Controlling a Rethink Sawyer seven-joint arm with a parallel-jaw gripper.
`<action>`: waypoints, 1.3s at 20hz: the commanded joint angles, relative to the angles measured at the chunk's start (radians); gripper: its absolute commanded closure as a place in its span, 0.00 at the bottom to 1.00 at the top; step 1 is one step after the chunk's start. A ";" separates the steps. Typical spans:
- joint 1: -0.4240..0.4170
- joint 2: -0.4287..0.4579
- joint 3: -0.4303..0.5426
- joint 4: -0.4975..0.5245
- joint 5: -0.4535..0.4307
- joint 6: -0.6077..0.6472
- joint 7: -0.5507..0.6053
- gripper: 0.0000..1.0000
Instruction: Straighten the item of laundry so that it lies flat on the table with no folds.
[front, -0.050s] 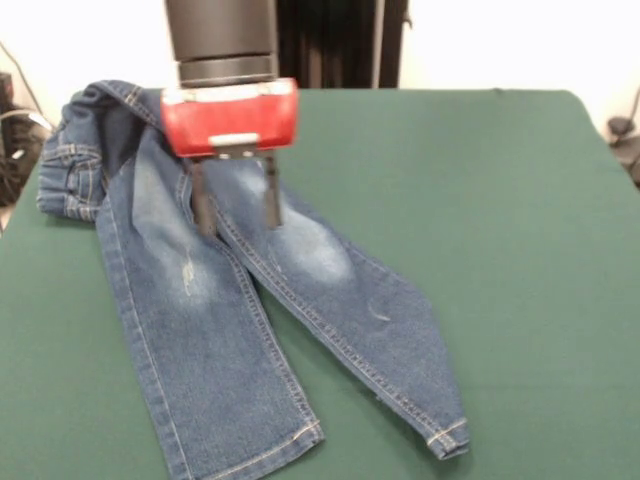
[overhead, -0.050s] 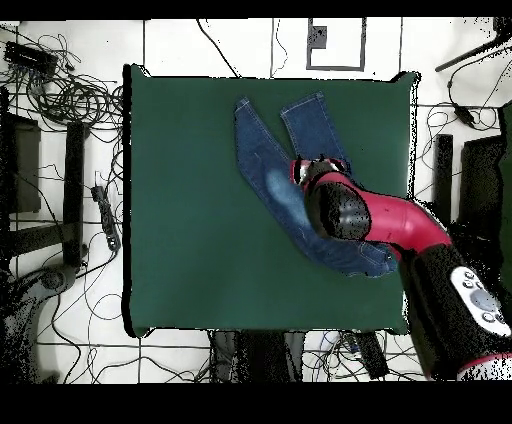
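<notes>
1. One bunched waistband sits far left in the front view; the jeans (front, -0.050s: 230, 330) lie on the left half of the table (front, -0.050s: 520, 200), legs running near and right.
2. The claw (front, -0.050s: 236, 205) hangs open over the crotch, prongs apart, gripping nothing.
3. Overhead, the arm (overhead, -0.050s: 400, 225) hides part of that waistband.

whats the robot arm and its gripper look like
In the front view the arm ends in a dark grey cylinder with a lighter grey ring at its base. Beneath sits a red, rounded block with a small silver plate on its front. The gripper has two slim, straight dark fingers. Overhead, the arm is red with black sections, and a black link bears round grey markings.
</notes>
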 joint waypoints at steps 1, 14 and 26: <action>0.031 0.029 0.081 0.092 -0.009 0.059 0.065 0.00; 0.008 0.000 0.078 0.135 -0.074 0.020 0.016 0.00; -0.104 -0.046 0.212 0.196 -0.113 0.120 -0.075 0.00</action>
